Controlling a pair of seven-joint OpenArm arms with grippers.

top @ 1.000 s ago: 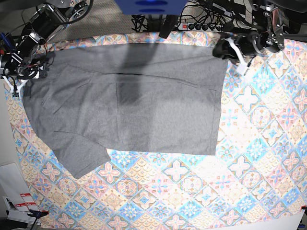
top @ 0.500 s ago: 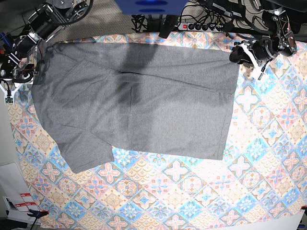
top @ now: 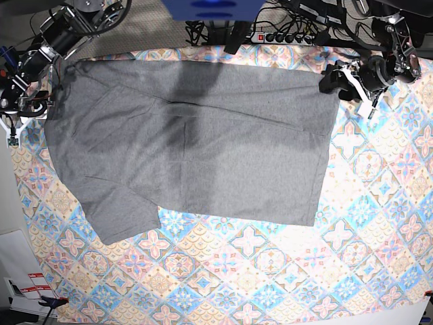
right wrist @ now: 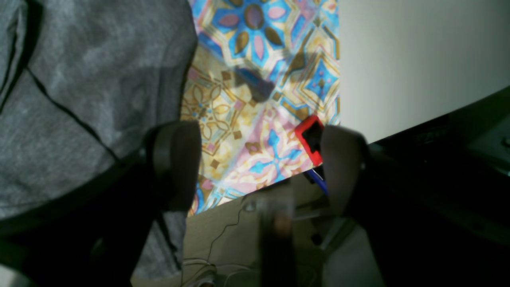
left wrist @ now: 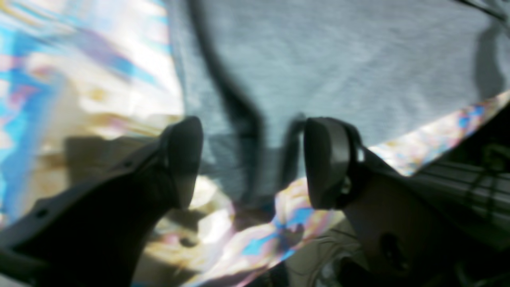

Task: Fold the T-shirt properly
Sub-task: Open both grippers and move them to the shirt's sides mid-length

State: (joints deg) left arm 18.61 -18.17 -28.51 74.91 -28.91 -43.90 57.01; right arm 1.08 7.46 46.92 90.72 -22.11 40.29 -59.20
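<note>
The heather-grey T-shirt [top: 196, 139] lies spread flat on the tile-patterned tablecloth [top: 270, 271], with one sleeve [top: 118, 217] pointing to the front left. My left gripper [top: 329, 80] is at the shirt's back right corner. In the left wrist view the left gripper [left wrist: 255, 163] is open, with the shirt's corner [left wrist: 318, 59] lying below and between the fingers. My right gripper [top: 35, 101] is at the shirt's far left edge. In the right wrist view the right gripper [right wrist: 259, 167] is open over bare tablecloth, with the shirt [right wrist: 79, 79] beside its left finger [right wrist: 175, 163].
A power strip [top: 284, 37] and cables run along the back edge. A blue object [top: 213, 8] sits at the back centre. White papers [top: 20, 271] lie off the table at the front left. A small red part [right wrist: 310, 139] shows by the table's edge.
The shirt was drawn to the right, its right edge shifting right, then stayed still. My left gripper drew back slightly to the right at the corner. The right arm barely moved lately.
</note>
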